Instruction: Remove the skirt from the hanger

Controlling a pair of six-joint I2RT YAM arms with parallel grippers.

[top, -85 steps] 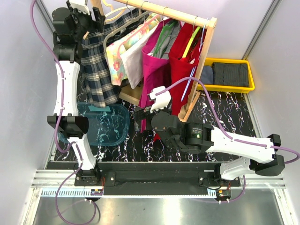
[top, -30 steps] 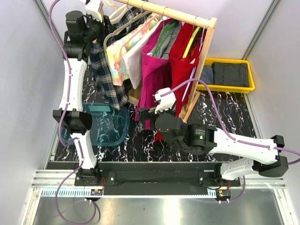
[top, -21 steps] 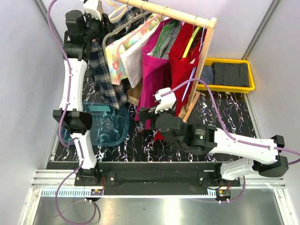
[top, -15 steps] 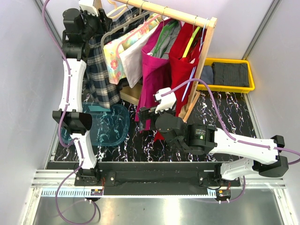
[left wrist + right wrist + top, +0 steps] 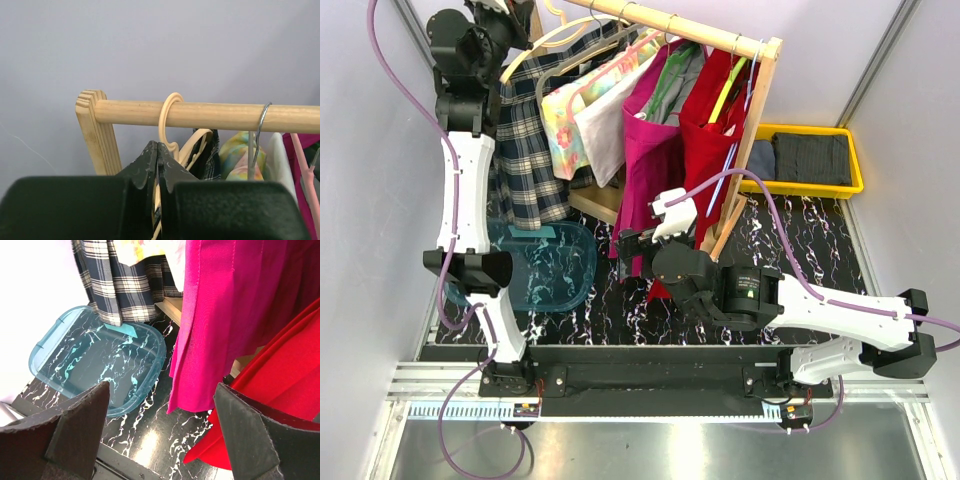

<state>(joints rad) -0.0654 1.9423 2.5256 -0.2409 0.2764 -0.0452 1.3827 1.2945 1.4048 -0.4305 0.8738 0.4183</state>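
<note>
Skirt (image 5: 525, 150): navy-and-white plaid, pleated. It hangs at the left end of the rail (image 5: 215, 115) from a cream hanger (image 5: 167, 117). I judge it soft, light and floppy, best pinched at the waistband under the hanger.

Left gripper (image 5: 157, 150): jaws closed, hanger arm showing in their seam, likely gripped.

Right gripper (image 5: 161, 390): spread wide, empty, low beside the pink garment (image 5: 225, 315).

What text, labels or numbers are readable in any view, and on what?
No readable text in any view.
Green mark on the right arm's joint housing: too small to read.
Tick-mark strip on the near rail: fine marks only, no legible numbers.
Plaid skirt and the other garments: no tag or print visible.
</note>
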